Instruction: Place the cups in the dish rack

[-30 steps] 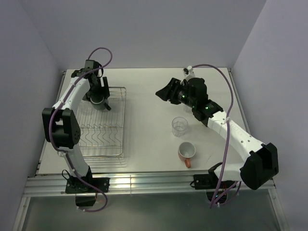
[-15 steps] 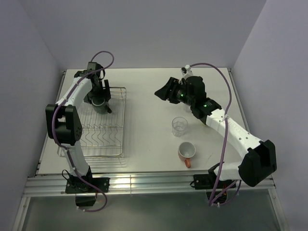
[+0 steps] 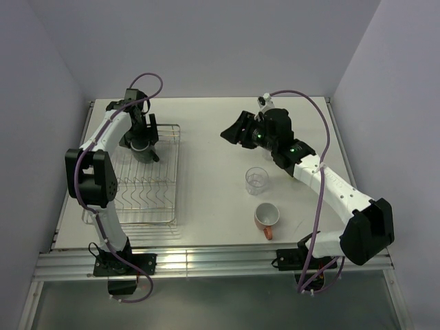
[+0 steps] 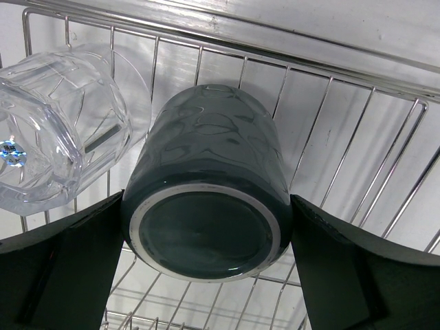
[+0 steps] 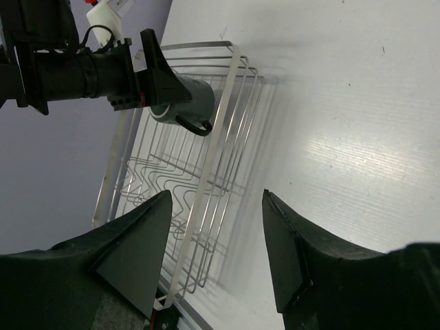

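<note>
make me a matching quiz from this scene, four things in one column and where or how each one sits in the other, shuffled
Column 1
1 dish rack
2 black mug
3 orange mug
4 tumbler outside the rack

Column 2
a upright, just behind the orange mug
b on the left half of the table
c on the table, handle toward the front edge
d inside the rack, base toward the left wrist camera

Pairs: 1-b, 2-d, 3-c, 4-a
</note>
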